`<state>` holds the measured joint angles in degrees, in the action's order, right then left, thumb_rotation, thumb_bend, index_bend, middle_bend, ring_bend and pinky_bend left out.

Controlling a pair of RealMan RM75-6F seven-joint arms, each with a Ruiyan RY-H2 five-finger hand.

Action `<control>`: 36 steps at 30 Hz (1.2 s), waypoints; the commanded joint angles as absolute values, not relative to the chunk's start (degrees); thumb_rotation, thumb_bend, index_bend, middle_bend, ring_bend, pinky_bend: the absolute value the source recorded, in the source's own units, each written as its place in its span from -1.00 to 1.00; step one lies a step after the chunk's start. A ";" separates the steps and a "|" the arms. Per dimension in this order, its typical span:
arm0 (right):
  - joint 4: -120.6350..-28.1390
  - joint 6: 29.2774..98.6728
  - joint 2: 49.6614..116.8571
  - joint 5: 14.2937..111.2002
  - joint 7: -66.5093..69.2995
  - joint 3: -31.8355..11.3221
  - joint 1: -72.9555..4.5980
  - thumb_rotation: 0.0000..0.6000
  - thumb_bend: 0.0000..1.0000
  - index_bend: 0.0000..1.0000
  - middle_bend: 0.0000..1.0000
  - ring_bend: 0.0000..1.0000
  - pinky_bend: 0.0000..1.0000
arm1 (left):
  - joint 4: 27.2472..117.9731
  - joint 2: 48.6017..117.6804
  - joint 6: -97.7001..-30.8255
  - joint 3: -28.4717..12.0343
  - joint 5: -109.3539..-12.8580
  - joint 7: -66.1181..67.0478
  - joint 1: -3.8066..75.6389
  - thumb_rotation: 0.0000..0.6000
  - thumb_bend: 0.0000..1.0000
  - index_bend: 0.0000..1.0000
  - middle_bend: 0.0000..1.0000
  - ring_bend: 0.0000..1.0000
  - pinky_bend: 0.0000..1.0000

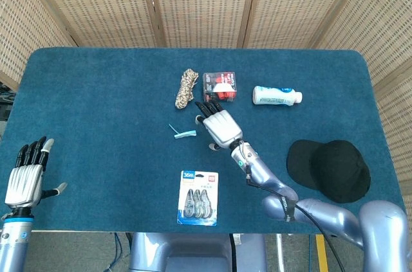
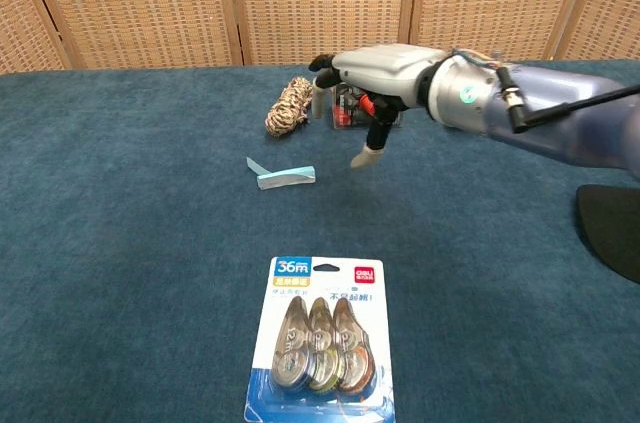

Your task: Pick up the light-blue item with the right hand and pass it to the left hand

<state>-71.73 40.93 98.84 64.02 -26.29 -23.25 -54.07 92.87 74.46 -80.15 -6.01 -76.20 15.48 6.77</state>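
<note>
One small light-blue plastic clip (image 1: 183,134) lies on the blue carpet table (image 1: 96,92), just left of the right hand (image 1: 221,126) (fingers spread, empty). The left hand (image 1: 26,179) is open too, its wrist cut off.

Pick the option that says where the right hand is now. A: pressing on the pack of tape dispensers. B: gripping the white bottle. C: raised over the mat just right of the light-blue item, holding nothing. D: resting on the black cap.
C: the right hand hangs open beside the light-blue item, its fingers not touching it.
</note>
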 commanded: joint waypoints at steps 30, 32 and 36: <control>-36.99 34.64 119.70 57.56 -22.34 -22.05 -68.89 1.00 -0.24 -0.09 -1.00 -1.00 -1.00 | 91.36 73.62 -78.66 -6.32 -73.01 11.88 7.50 1.00 -1.00 -1.00 -1.00 -1.00 -1.00; -36.58 34.58 119.90 57.67 -21.90 -21.98 -69.04 1.00 -0.21 -0.07 -1.00 -1.00 -1.00 | 91.37 73.59 -78.68 -6.36 -72.95 11.86 7.58 1.00 -1.00 -1.00 -1.00 -1.00 -1.00; -35.57 34.82 120.38 58.17 -20.96 -21.73 -69.21 1.00 -0.11 0.04 -1.00 -1.00 -1.00 | 91.50 73.54 -78.74 -6.29 -72.91 11.84 7.65 1.00 -1.00 -1.00 -1.00 -1.00 -1.00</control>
